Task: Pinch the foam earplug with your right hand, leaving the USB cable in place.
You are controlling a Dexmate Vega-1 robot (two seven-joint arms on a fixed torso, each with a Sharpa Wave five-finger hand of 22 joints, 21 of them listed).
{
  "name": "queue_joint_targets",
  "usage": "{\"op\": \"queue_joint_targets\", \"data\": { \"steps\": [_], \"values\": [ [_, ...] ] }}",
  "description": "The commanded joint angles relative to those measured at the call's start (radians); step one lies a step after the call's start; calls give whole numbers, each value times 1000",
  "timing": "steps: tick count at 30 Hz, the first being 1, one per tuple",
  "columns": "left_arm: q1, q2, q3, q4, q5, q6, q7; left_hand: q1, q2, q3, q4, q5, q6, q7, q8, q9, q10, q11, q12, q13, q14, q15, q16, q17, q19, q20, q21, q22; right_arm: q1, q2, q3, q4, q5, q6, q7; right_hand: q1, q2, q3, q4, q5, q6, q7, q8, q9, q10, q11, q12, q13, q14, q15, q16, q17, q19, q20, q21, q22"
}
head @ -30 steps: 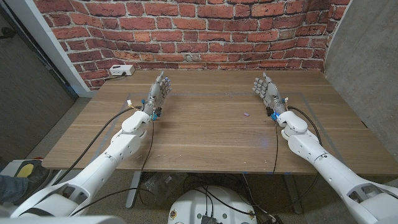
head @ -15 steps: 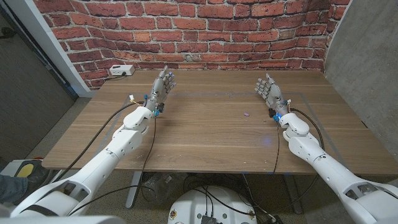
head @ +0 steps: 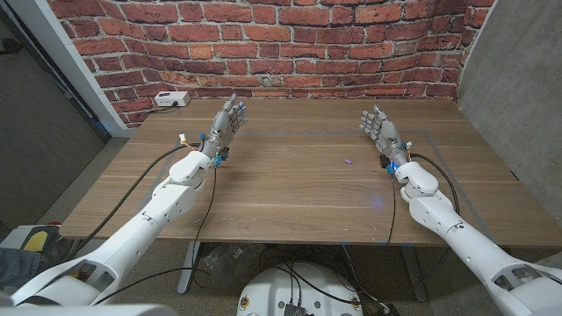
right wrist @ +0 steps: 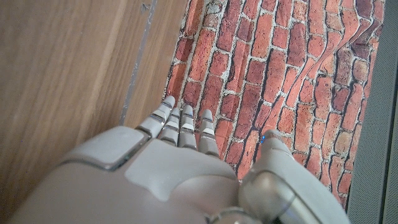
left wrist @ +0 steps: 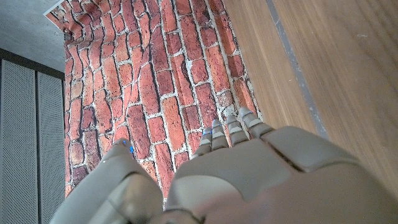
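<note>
Right now the earplug (head: pixel 349 161) lies bare on the wooden table (head: pixel 290 189), a tiny pale-purple speck; shape too small to tell. It's on the table's right half, just left of the right hand (head: pixel 379 132) and a bit nearer the robot than the fingertips, not touching it. Right hand is raised over the table w/ fingers (head: pixel 372 118) reaching up toward the brick wall (head: pixel 263 44), slightly apart, holding nothing. Right wrist view shows the same hand (right wrist: pixel 168 168) from behind, fingers side by side, table and wall beyond.

Left hand (head: pixel 226 123) is well apart from the earplug, over the table's left half, fingers up and empty too; left wrist view has its back (left wrist: pixel 249 180) against wall and table.

White box (head: pixel 171 100) w/ a cord sits at the table's far left corner by the wall, far from the earplug.
</note>
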Motion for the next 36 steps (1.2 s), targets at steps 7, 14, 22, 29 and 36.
{"op": "queue_joint_targets", "data": {
  "steps": [7,14,22,29,36],
  "values": [
    [37,43,-21,-22,-3,-30,-32,7,1,-4,-4,6,12,18,5,1,11,0,7,4,5,1,5,1,3,6,-6,6,-111,-71,-10,-173,-172,20,-164,36,4,13,-24,10,18,-9,8,5,-2,-3,8,3,-5,-17,2,1,6,-13,-4,3],
    [64,56,-27,-30,25,-73,-22,9,2,-5,-5,7,16,17,5,1,16,0,8,4,8,-2,5,0,2,8,-9,6,-166,-85,-4,-226,-303,66,-273,69,11,25,-47,14,33,-19,14,7,18,-6,16,3,15,-25,9,1,26,-21,-1,3],
    [76,56,-28,-40,5,-92,-56,12,3,-6,-6,7,27,15,7,1,26,1,10,4,12,-3,4,0,8,9,-10,6,-228,-107,12,-307,-390,32,-357,89,11,30,-63,16,50,-27,18,8,37,-16,23,3,34,-32,12,0,43,-24,3,3],
    [78,51,-28,-29,-3,-95,-62,13,3,-7,-6,8,35,14,9,1,29,-3,10,4,15,-5,4,0,9,10,-12,6,-255,-140,18,-380,-474,-56,-413,99,12,33,-69,17,58,-29,20,8,42,-17,24,3,34,-34,10,0,46,-24,2,3],
    [72,49,-24,-23,5,-100,-63,15,4,-8,-7,8,44,16,11,1,33,-2,10,4,18,-7,4,0,8,14,-15,6,-276,-176,24,-456,-588,-161,-485,109,16,38,-75,19,64,-33,21,8,43,-20,24,3,34,-37,9,0,45,-26,0,3]
  ]
}}
